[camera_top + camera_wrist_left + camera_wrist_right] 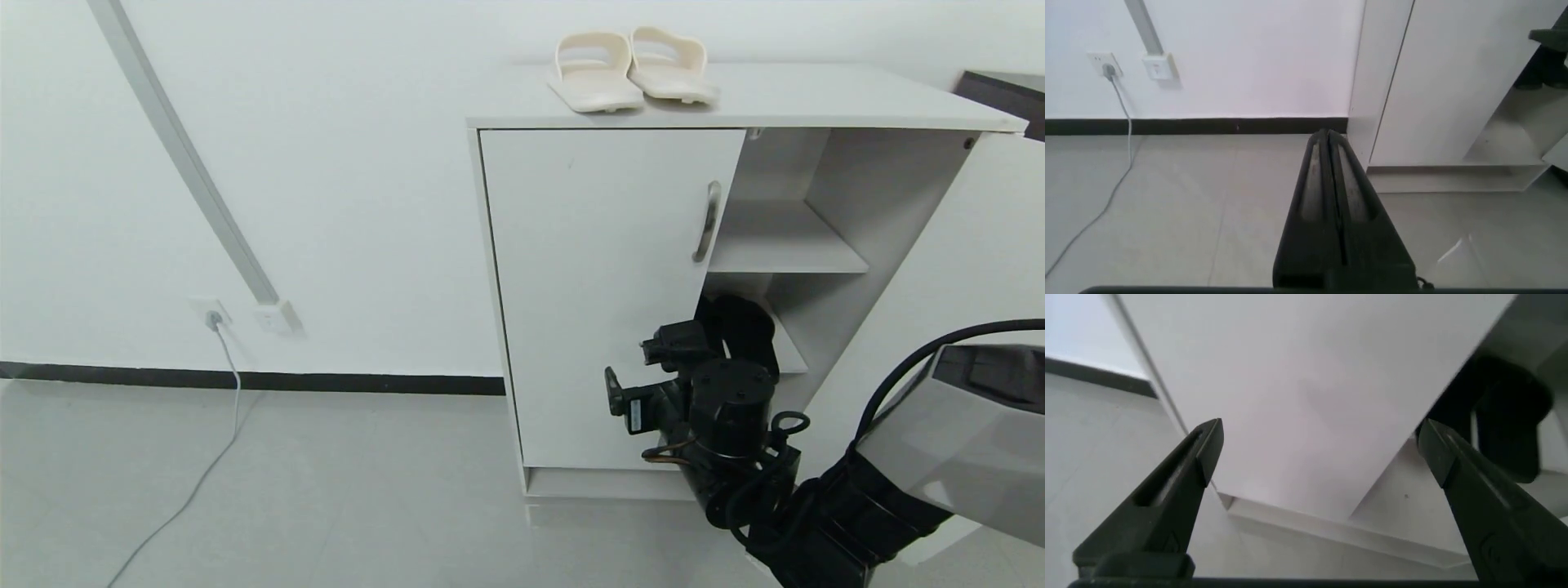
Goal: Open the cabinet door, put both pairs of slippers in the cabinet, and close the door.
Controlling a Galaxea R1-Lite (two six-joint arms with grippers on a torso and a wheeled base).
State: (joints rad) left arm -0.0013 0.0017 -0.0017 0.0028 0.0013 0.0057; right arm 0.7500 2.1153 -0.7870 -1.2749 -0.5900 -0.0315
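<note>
Head view: dark slippers (744,320) half behind right arm (729,416)

Wall socket (211,313) with grey cable (237,398)

The cabinet's (735,98) shut left door (596,294) hides everything behind it. On the lower shelf inside, the black slippers (739,327) show as one dark lump. The door's edge covers one side and the right arm (727,425) covers the front, so their number and lie cannot be told. In the right wrist view a black slipper is half behind the door, with a finger (1478,506) of the right gripper (1319,429) before part of it. The open right door (963,269) is cut off by the picture's edge. So is a dark thing (1000,86) behind the cabinet's top right corner; what it is cannot be told. Left of the cabinet, a cable (208,457) leaves the bottom edge.
</note>
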